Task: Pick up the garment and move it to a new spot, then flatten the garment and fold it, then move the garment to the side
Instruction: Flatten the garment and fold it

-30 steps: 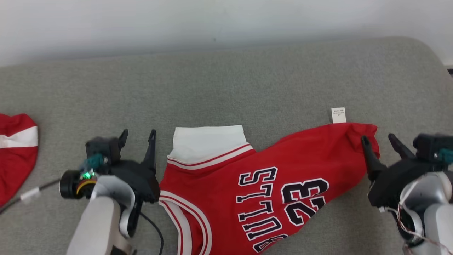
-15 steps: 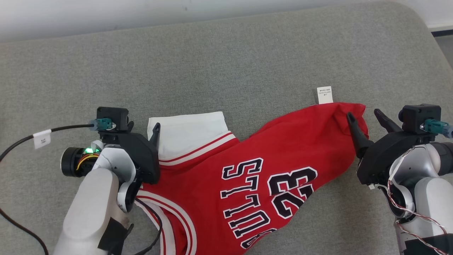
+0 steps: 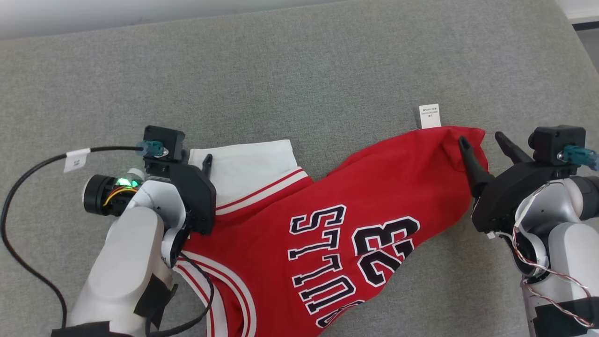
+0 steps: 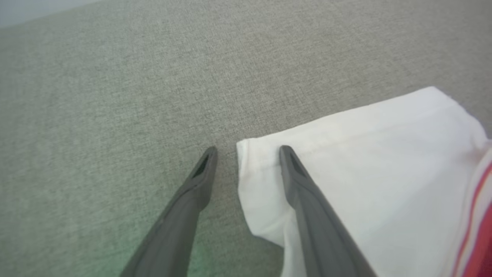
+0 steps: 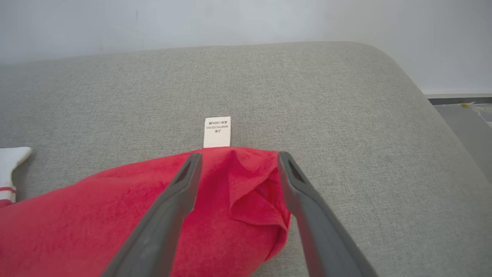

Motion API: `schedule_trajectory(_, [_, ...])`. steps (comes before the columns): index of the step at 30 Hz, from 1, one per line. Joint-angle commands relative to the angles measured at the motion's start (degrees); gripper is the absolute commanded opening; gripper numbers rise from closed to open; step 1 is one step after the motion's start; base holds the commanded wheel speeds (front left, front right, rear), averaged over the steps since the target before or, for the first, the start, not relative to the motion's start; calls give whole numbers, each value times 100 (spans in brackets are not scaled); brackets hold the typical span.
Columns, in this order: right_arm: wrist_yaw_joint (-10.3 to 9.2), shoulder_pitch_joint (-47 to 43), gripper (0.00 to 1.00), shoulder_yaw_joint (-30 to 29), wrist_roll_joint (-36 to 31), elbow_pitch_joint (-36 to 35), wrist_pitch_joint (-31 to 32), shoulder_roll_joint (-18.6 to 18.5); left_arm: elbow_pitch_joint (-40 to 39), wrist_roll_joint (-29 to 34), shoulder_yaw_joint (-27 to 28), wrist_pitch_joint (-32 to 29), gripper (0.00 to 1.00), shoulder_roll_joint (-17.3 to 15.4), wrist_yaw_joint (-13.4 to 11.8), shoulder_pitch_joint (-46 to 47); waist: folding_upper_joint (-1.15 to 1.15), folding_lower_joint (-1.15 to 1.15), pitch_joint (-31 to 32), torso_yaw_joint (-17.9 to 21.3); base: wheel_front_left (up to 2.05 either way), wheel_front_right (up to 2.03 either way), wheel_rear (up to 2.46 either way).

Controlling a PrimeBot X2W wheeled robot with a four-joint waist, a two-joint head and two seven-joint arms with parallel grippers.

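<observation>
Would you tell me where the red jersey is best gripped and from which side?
Take the jersey at its two outer corners, which lie free on the cushion: the white sleeve corner from the robot's left, where the left gripper straddles its edge, and the bunched red hem corner beside the care label from the right, between the open fingers of the right gripper.

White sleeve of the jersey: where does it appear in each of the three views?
Head view: the white sleeve lies left of centre.
Left wrist view: the sleeve in the right half, corner between the fingers of the left gripper.
Right wrist view: a small piece of sleeve at the left edge.
Shared landmark: the red-and-white striped trim bordering the sleeve.
</observation>
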State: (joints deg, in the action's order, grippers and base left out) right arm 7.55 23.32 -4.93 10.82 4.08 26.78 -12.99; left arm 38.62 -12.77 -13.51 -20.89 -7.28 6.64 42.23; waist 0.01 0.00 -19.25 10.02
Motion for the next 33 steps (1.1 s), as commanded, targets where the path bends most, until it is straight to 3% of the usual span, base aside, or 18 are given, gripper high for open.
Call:
schedule_trajectory(1, [-13, 65, 100, 14, -34, -2, 28, -25, 121, -27, -50, -132, 0, -20, 44, -77, -1, 0, 7, -5, 0, 0, 0])
schedule_trajectory(8, [-13, 309, 100, -104, -170, 163, 761, -110, 3, -312, 46, -434, 0, -185, 45, -32, -1, 0, 54, -3, 0, 0, 0])
schedule_trajectory(13, [-13, 565, 100, -365, -477, 299, 1635, -7, -254, -558, 166, -501, 0, -310, 68, 66, -1, 0, 28, -6, 0, 0, 0])
schedule_trajectory(17, [-13, 792, 100, -643, -793, 427, 1951, 143, -476, -703, 215, -587, 0, -431, 80, 126, -1, 0, -79, -15, 0, 0, 0])
schedule_trajectory(33, [-13, 1710, 100, -942, -1170, 1553, 1693, 627, -1135, -851, 40, -872, 0, -647, 72, 145, -1, 0, -460, -159, 0, 0, 0])
